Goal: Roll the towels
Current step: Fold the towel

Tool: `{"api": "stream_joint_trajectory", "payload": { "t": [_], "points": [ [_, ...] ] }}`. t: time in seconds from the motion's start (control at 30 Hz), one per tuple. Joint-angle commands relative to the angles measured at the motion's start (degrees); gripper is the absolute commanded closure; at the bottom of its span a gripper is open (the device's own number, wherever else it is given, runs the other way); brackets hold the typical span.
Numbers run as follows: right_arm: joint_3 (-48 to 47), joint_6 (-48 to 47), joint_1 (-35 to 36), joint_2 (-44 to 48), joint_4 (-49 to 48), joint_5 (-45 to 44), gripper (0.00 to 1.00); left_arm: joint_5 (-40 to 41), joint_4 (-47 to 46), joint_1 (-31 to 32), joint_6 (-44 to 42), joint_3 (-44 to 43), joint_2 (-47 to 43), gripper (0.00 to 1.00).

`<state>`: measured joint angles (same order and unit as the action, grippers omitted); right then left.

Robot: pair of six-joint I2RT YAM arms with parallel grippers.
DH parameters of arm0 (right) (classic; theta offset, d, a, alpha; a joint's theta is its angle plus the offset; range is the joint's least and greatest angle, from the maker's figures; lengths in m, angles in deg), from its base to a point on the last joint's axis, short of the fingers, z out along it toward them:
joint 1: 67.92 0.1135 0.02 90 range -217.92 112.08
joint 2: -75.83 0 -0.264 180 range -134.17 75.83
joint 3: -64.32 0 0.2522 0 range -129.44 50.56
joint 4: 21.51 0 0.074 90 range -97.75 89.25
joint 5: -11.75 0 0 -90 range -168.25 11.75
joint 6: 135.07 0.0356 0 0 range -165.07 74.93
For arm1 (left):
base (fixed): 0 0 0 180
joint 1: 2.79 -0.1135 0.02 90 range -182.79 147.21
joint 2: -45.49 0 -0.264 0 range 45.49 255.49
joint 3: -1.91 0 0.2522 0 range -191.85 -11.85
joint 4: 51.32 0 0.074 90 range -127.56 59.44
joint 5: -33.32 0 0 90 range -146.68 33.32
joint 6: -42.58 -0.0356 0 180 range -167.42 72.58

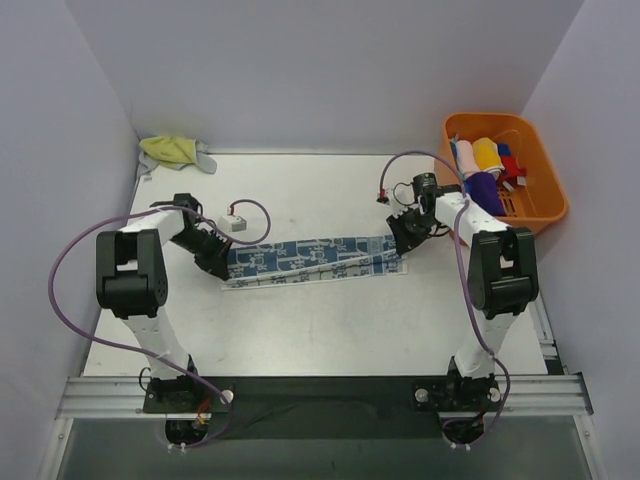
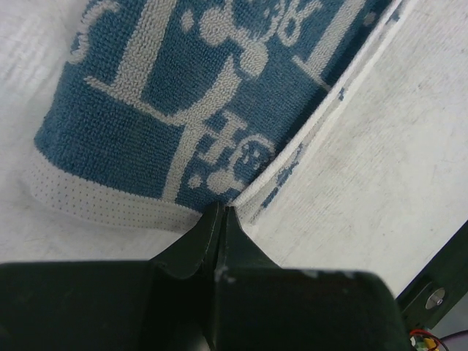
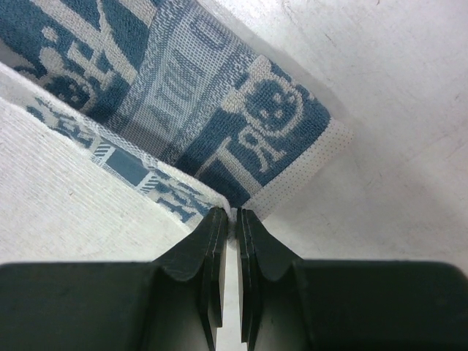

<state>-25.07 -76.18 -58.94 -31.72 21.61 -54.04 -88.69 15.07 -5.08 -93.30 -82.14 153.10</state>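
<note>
The blue-and-white patterned towel (image 1: 315, 258) lies folded into a long narrow strip across the middle of the table. My left gripper (image 1: 220, 262) is shut on the strip's left end; its wrist view shows the jaws pinching the folded edge of the towel (image 2: 183, 95). My right gripper (image 1: 404, 240) is shut on the strip's right end, with a thin bit of the towel (image 3: 219, 124) between its jaws. The pale yellow-green towel (image 1: 172, 151) lies crumpled at the back left corner.
An orange plastic basket (image 1: 540, 170) with several coloured rolled cloths stands at the back right, close behind my right arm. A small white box (image 1: 236, 221) with a cable is mounted on my left gripper. White walls close the table on three sides.
</note>
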Motion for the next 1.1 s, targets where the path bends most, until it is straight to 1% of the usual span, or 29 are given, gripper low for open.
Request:
{"api": "stream_joint_trajectory", "payload": {
  "t": [0.0,0.3,0.37,0.4,0.5,0.53,0.57,0.6,0.63,0.67,0.73,0.8,0.9,1.07],
  "points": [
    [0.5,-0.8,-0.2,-0.2,2.0,-1.3,1.0,1.5,-2.3,0.1,-1.2,0.9,1.0,1.0],
    [1.3,-1.6,-0.2,-1.1,2.2,-1.8,1.0,1.9,-2.9,0.3,-1.6,2.5,0.2,1.0],
    [1.8,-2.3,-0.1,-0.6,2.2,-1.7,1.0,1.0,-2.6,0.2,-2.4,2.6,-0.9,0.94],
    [2.1,-2.5,-0.1,-0.3,2.3,-1.4,1.0,0.1,-1.9,0.0,-2.7,2.8,-1.5,0.87],
    [2.8,-3.3,-0.1,0.8,2.5,-0.9,1.0,-2.5,-1.0,0.1,-3.9,2.9,-3.5,0.78],
    [3.0,-3.7,-0.1,1.1,2.5,-0.6,0.99,-3.1,-0.5,0.0,-4.1,2.8,-4.0,0.72],
    [3.4,-4.2,-0.1,1.8,2.6,-0.5,0.92,-4.1,-0.2,0.0,-4.6,2.5,-4.7,0.69],
    [3.5,-4.7,-0.1,2.1,3.2,0.0,0.89,-4.5,1.3,0.0,-5.2,2.3,-5.0,0.66],
    [3.8,-5.2,-0.1,2.7,3.3,0.1,0.83,-4.9,1.8,0.0,-5.7,2.3,-5.5,0.59],
    [4.6,-6.1,-0.1,4.0,3.5,0.1,0.71,-5.9,2.4,0.0,-6.1,2.0,-6.4,0.57],
    [5.4,-6.9,-0.1,5.6,4.0,0.7,0.63,-6.9,4.4,-0.1,-6.9,1.9,-7.6,0.54],
    [6.5,-7.8,-0.1,8.3,4.6,1.1,0.62,-8.5,5.8,0.0,-7.3,1.4,-9.5,0.52],
    [6.2,-7.2,-0.2,11.2,5.8,2.5,0.55,-9.9,6.7,-0.1,-6.8,0.5,-12.0,0.51],
    [1.7,-3.2,-0.4,11.0,8.3,7.9,0.55,-10.5,5.4,0.5,-2.8,-0.4,-11.1,0.51]
  ]
}}
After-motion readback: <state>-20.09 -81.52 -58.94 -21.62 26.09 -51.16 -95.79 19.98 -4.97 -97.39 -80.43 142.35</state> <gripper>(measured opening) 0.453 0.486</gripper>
